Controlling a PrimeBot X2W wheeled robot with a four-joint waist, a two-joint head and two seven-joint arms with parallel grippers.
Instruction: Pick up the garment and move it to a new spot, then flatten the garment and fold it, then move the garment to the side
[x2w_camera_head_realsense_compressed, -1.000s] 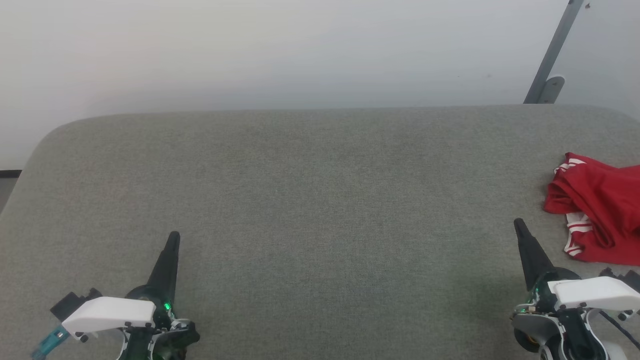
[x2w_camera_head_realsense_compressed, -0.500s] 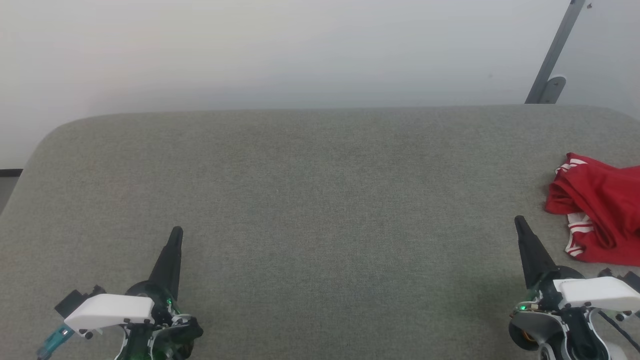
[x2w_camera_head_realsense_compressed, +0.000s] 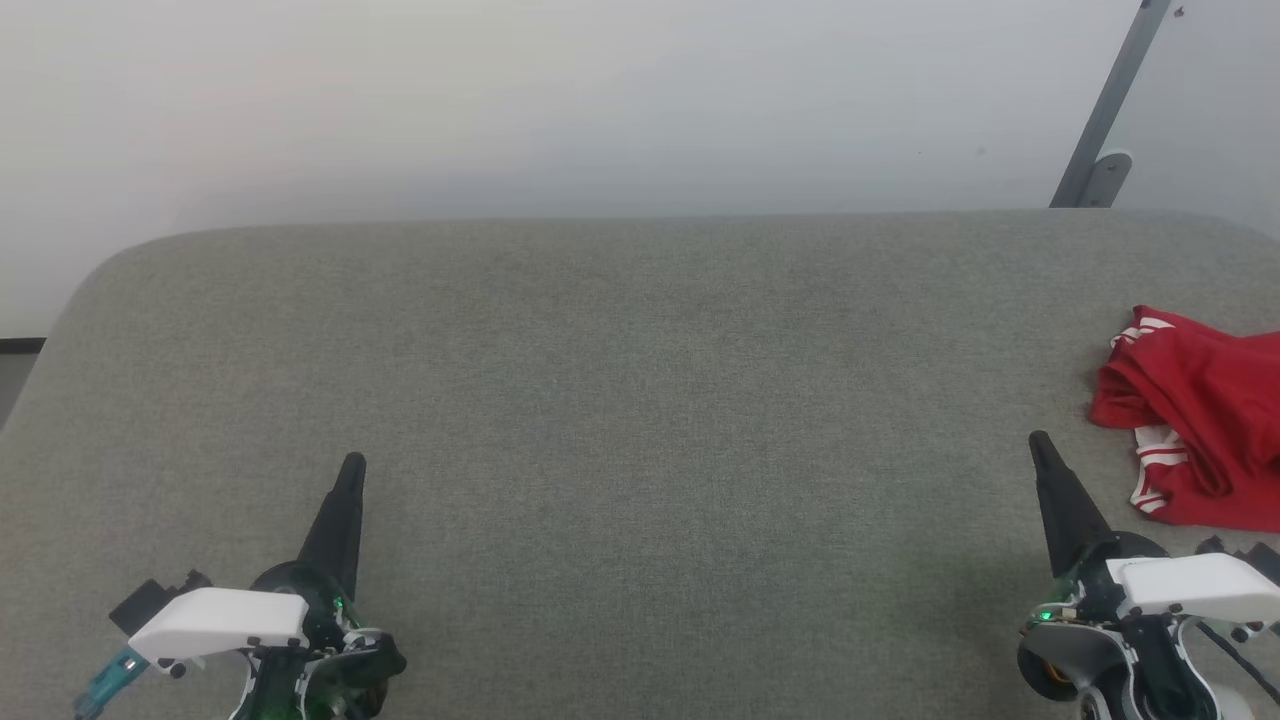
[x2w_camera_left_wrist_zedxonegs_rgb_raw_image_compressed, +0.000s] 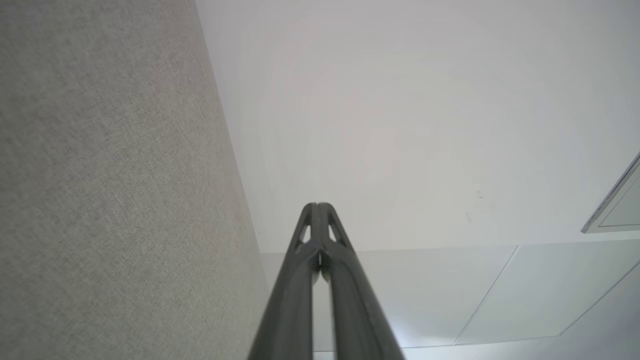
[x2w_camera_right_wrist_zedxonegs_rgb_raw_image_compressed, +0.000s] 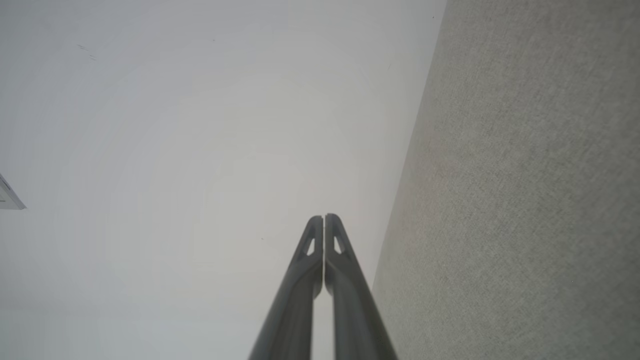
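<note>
At the near left, the left gripper (x2w_camera_head_realsense_compressed: 351, 463) hovered low over the grey upholstered tabletop (x2w_camera_head_realsense_compressed: 640, 400). Its two dark fingers were pressed together along their length with nothing between them, and the left wrist view showed the tips (x2w_camera_left_wrist_zedxonegs_rgb_raw_image_compressed: 318, 205) meeting against the pale wall (x2w_camera_head_realsense_compressed: 500, 100). The broad middle of the cloth surface stretched away to its rounded far edge. At the near right, the right gripper (x2w_camera_head_realsense_compressed: 1038, 440) was likewise closed tight and empty-handed, its tips (x2w_camera_right_wrist_zedxonegs_rgb_raw_image_compressed: 324, 216) touching in the right wrist view.

Just beyond and to the right of that gripper, apart from it, lay the garment (x2w_camera_head_realsense_compressed: 1200, 400), on the tabletop at the far right and partly cut off by the edge of the head view. Behind it, a grey metal strut (x2w_camera_head_realsense_compressed: 1105, 110) slanted up the wall.

As for progress, I judged the scene could be read two ways: a shirt dropped at the side and waiting to be carried somewhere, or one loosely folded and put aside. What showed of it leaned away from a tidy fold, though the hidden part could have said otherwise.

It was a bright red shirt, bunched in soft rolls with deep creases, and red-and-white striped trim peeked out at its upper left corner and along its lower left edge.
</note>
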